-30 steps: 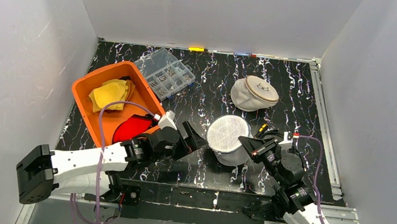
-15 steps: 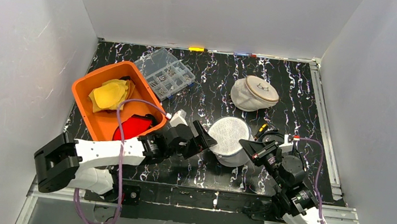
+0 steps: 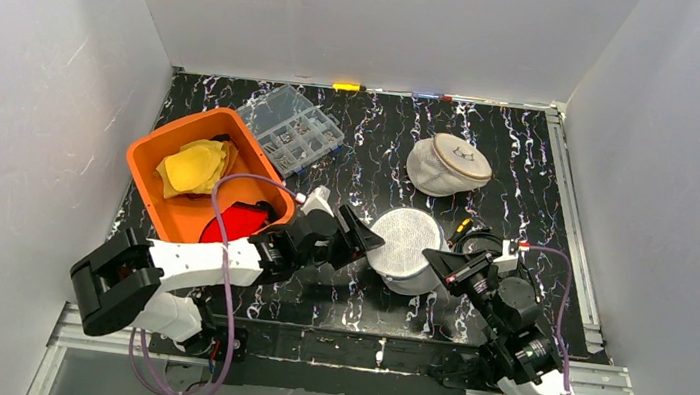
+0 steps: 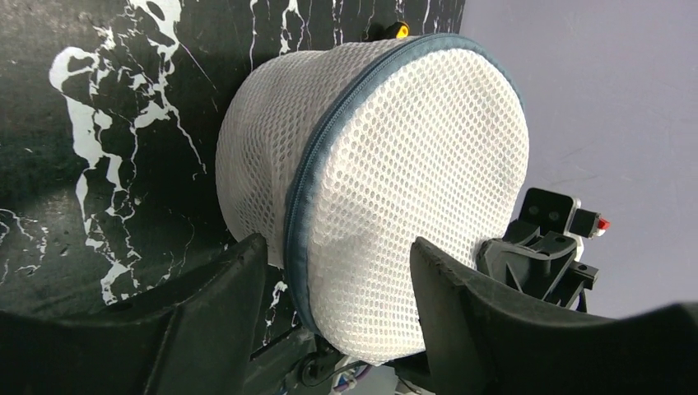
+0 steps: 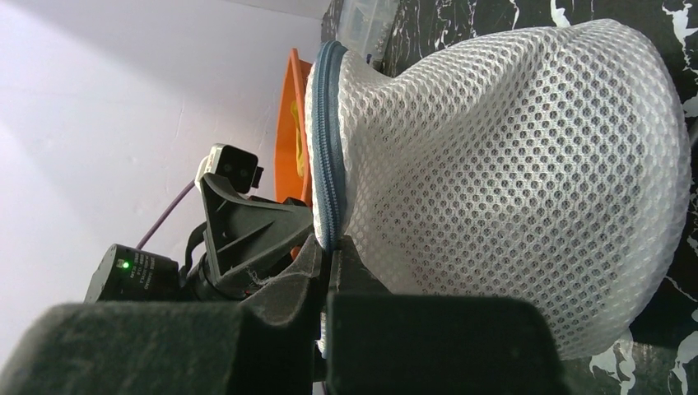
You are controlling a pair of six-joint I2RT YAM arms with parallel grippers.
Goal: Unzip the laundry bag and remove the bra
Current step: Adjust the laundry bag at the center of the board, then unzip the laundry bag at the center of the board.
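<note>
gripping: the right gripper (image 5: pixel 329 251) is clenched on the blue-grey zipper rim of the laundry bag (image 3: pixel 404 244), at the bag's 4 o'clock.
laundry bag: a white mesh drum with its round face tilted up. the zipper rings that face and looks closed where it shows. the bag sits toward 6 o'clock on the table (image 3: pixel 370 165).
left gripper (image 4: pixel 337 251): released, jaws apart astride the bag's rim at its 9 o'clock.
around: orange bin (image 3: pixel 179 128) holding a yellow cloth (image 3: pixel 194 166) at 10 o'clock; clear organiser box (image 3: pixel 291 128) at 11; second mesh bag (image 3: pixel 446 164) at 1.
room: open marble top lies between the two bags; the near table edge is just behind both arms.
</note>
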